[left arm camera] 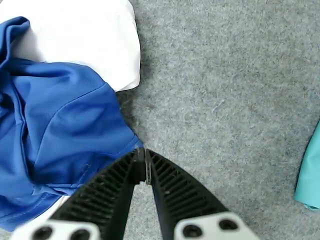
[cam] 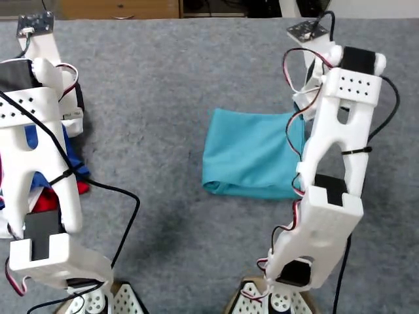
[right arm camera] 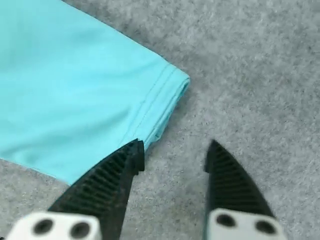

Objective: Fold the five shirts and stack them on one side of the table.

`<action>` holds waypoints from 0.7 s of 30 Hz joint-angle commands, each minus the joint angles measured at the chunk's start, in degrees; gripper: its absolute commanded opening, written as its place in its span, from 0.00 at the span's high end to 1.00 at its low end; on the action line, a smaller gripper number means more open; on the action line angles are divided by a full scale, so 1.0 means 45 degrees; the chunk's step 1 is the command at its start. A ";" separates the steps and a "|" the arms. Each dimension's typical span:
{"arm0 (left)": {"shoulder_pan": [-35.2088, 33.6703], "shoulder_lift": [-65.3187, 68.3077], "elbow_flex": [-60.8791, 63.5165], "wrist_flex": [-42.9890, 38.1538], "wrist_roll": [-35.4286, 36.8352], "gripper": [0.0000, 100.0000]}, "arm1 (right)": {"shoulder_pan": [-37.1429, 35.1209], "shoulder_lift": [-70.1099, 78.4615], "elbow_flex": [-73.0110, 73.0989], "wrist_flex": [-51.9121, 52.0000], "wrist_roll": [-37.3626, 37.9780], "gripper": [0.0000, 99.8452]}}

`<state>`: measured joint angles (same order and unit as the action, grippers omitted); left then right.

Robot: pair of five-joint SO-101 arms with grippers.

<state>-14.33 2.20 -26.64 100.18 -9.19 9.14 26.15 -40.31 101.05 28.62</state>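
High view: smooth teal shirt, folded rectangular, on fuzzy grey table. Right gripper spread apart at its stitched hem corner. Left gripper pressed together beside crumpled blue shirt.

Table was covered edge to edge in grey, speckled, felt-like fabric. Nap was short and even, with same texture seen close in both wrist views. Light was soft and diffuse, from above. Faint blurred shadows lay on grey surface, darkest patch toward near edge, around middle. Beyond far edge of table stood wooden cabinet, light brown, left of centre, with small dark fitting on its front. Just right of it lay dark gap. Farther right, pale white surface ran along far edge.
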 commanded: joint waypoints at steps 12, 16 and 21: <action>-0.0156 -0.0635 -0.0117 0.0020 -0.0020 0.98 | -0.0889 -0.6144 0.4874 0.0293 0.0156 1.00; -0.0156 -0.0635 -0.0117 0.0020 0.0000 0.98 | -0.1065 -0.7941 0.5929 0.0274 0.2305 1.00; -0.0195 -0.0654 -0.0137 0.0039 0.0000 0.98 | -0.1612 -0.8645 0.7863 0.0234 0.3790 1.00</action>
<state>-14.33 2.20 -26.64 100.18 -9.19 3.78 -10.07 -8.48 101.14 43.38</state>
